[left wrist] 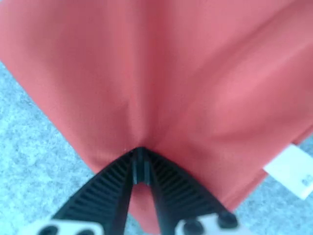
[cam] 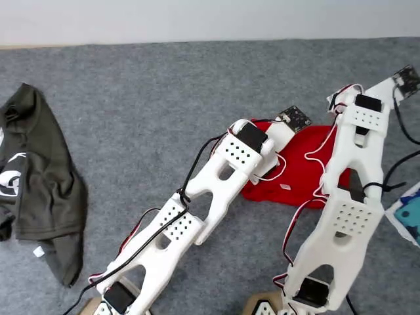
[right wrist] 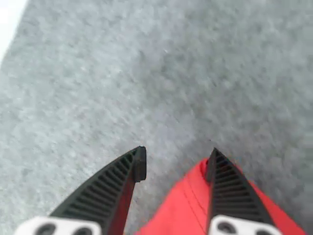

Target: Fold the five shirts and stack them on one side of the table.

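Note:
A red shirt (cam: 298, 167) lies crumpled on the grey felt between the two white arms. My left gripper (left wrist: 139, 164) is shut on the red shirt (left wrist: 186, 83), pinching a fold of it; a white label (left wrist: 293, 171) shows at the cloth's edge. My right gripper (right wrist: 176, 164) stands open just above the felt, with an edge of the red shirt (right wrist: 186, 205) under one finger. A dark olive shirt (cam: 39, 177) with white print lies spread at the far left of the table.
A white and teal garment (cam: 408, 215) pokes in at the right edge. Grey felt (cam: 151, 98) covers the table, with bare room in the middle and back. Cables trail along both arms.

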Controlling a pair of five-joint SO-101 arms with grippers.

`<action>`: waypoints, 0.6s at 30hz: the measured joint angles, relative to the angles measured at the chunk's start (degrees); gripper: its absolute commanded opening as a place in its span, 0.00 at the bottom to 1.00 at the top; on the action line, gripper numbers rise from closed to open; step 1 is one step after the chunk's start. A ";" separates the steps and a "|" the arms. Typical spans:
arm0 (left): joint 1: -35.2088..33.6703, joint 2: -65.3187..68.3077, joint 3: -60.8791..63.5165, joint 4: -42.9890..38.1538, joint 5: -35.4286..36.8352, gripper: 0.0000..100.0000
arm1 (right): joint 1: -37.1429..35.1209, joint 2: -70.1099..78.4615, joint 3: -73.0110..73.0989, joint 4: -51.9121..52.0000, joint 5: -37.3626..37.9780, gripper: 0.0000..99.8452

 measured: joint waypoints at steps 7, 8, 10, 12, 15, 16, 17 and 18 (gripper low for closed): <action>0.00 0.00 0.00 0.00 0.00 0.00 | 0.00 -0.18 0.00 0.00 0.70 0.21; 0.00 0.00 0.00 0.00 0.00 0.00 | 0.00 -0.35 0.00 1.32 0.70 0.21; 0.00 0.00 0.00 0.00 0.00 0.00 | 0.00 -2.02 0.00 4.48 0.70 0.20; 0.00 0.00 0.00 0.00 0.00 0.00 | 0.00 -5.01 0.00 8.09 1.32 0.20; 0.00 0.00 -0.88 0.00 0.00 0.00 | 0.00 -9.49 0.00 13.45 4.66 0.20; 0.00 0.00 -1.58 0.00 0.00 0.00 | 0.00 -10.81 0.00 15.12 5.89 0.20; 0.00 -0.26 -2.29 0.09 0.00 0.00 | 0.00 -11.96 0.00 16.70 7.12 0.20; -0.35 -0.88 -2.90 0.18 0.00 0.00 | 0.00 -13.19 0.00 18.02 8.35 0.20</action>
